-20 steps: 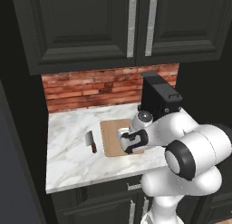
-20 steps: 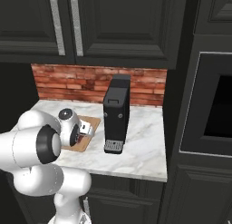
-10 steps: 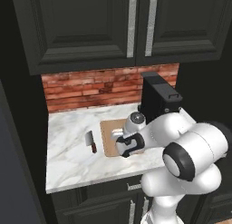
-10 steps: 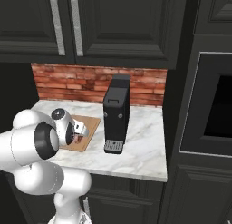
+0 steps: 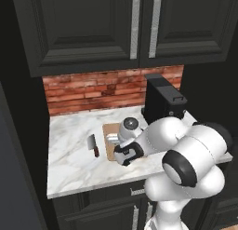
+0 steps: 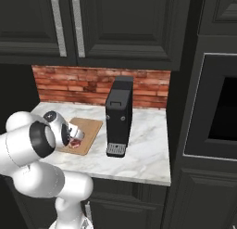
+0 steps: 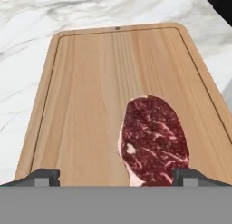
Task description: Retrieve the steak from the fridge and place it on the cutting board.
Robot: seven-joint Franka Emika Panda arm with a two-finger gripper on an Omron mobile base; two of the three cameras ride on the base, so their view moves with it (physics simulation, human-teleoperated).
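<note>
Big dark cupboards [image 5: 93,29] with long silver handles hang over the bench [image 5: 69,159], and a red brick wall [image 5: 93,91] runs behind it. The bench top is white marble with soft grey swirls. On the right side of the room a dark wall oven [image 6: 217,107] sits in tall dark cabinets. A tall black coffee machine [image 6: 119,116] stands on the bench, just beside the cutting board [image 7: 90,82]. I can read no words on anything.

The cutting board is light tan wood with straight grain, round corners and a thin groove near its edge. It lies flat on the marble. A cleaver [image 5: 93,145] with a red handle lies near its left side.

The steak [image 7: 154,141] lies flat on the cutting board, red with pale fat lines. The gripper [image 7: 115,177] hangs just above it. Its dark fingers [image 7: 43,177] are spread wide apart and hold nothing.
</note>
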